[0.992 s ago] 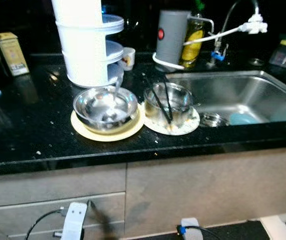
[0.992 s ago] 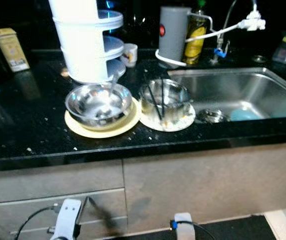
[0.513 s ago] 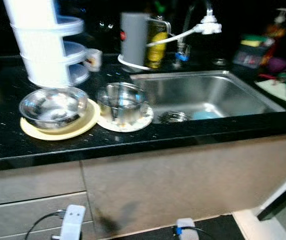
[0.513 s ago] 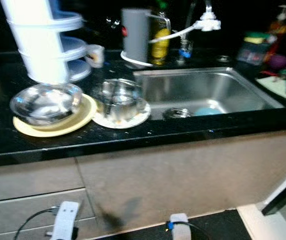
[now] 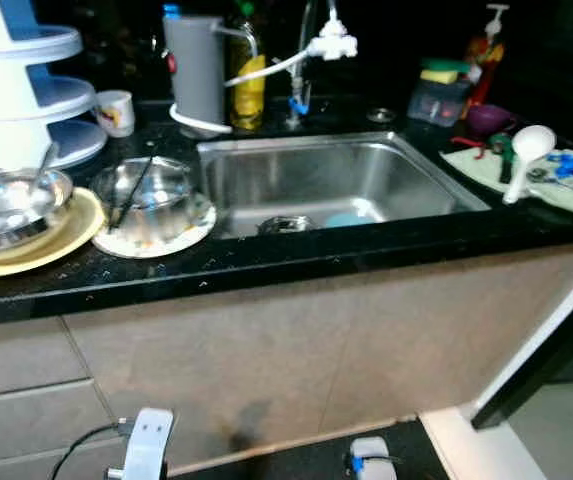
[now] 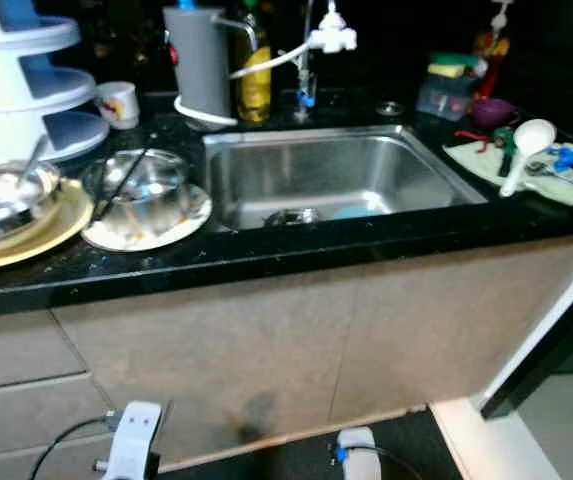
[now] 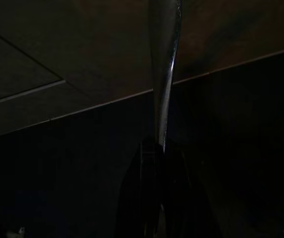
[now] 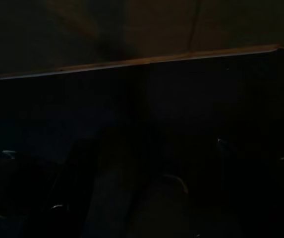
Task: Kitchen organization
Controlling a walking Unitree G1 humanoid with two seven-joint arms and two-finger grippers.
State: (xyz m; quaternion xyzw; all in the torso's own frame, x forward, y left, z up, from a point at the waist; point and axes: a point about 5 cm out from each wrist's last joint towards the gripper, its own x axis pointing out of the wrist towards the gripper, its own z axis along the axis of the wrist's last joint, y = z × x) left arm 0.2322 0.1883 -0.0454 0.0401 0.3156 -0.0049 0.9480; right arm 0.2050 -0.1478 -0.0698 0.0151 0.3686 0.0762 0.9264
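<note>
View swung right since a second ago, bowl and pot now at the left edge and sink [image 5: 336, 180] centred; left gripper [image 7: 161, 153] pinches a thin metal utensil [image 7: 164, 74], right gripper's opening: cannot tell; square yourself to the sink before lifting that utensil.

Sink basin [image 5: 336, 180]: mostly open (drain strainer [image 5: 286, 224] low).
Counter left: crowded – steel bowl [image 5: 11, 200], plated steel pot [image 5: 151, 195], tiered rack [image 5: 26, 90].
</note>
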